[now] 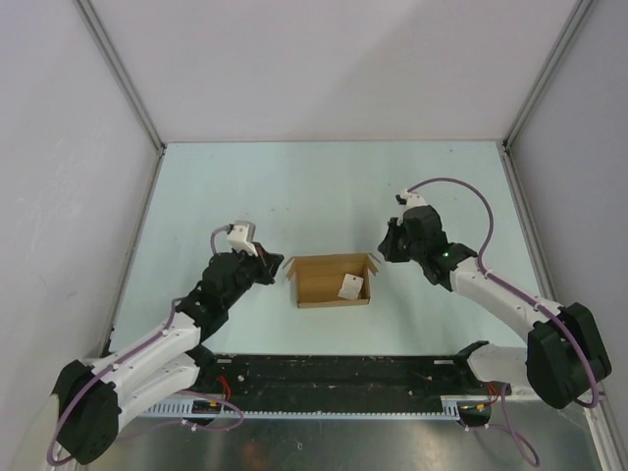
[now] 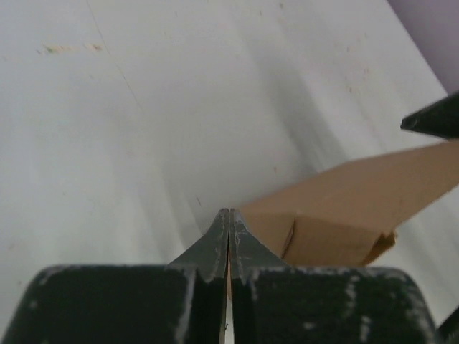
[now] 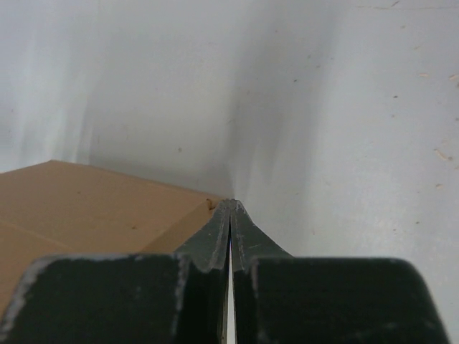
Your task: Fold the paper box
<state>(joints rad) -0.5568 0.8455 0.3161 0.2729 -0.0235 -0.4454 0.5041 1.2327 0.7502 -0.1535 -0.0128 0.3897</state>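
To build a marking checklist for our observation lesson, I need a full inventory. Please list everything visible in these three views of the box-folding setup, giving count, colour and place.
paper box: one, tan-brown, middle of the table, top open, small flaps out at both ends
tag: one, white, inside the box toward its right end
table: one, pale, under everything
walls: pale grey-white, on three sides, with metal edging
rail: one, black, along the near edge between the arm bases
left gripper: one, black, shut, at the box's left end
right gripper: one, black, shut, at the box's right end
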